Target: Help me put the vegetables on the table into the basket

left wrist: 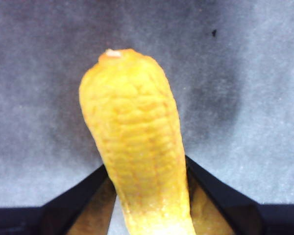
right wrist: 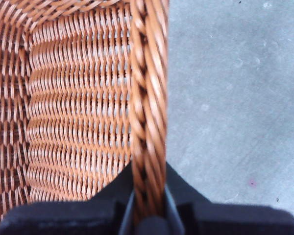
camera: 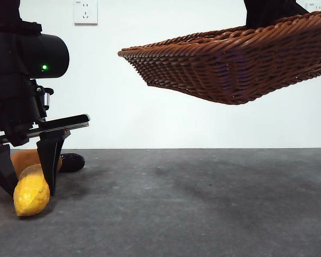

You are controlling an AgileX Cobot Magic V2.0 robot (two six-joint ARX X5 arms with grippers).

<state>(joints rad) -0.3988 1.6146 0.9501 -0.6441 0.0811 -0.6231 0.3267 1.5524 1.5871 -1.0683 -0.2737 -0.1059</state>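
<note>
The left gripper [camera: 25,176] is low at the table's left side, and its two black jaws are closed on the corn cob [camera: 31,194], one jaw on each side of it. In the left wrist view the corn cob [left wrist: 137,142] sticks out from between the jaws, bumpy and yellow, with grey table [left wrist: 255,73] behind it. The corn looks like it touches the table [camera: 192,203], or it may sit just above it; the front view does not make this clear. Right behind the corn lies the orange-brown potato [camera: 25,158], and just beside the potato is the dark end of the eggplant [camera: 72,161]. The right gripper [right wrist: 148,215] pinches the braided rim of the wicker basket [right wrist: 78,122], one jaw inside the rim and one outside. In the front view the basket [camera: 235,67] hangs high in the air at the upper right, tilted, well apart from the vegetables. A white wall outlet [camera: 85,12] is on the wall behind.
</note>
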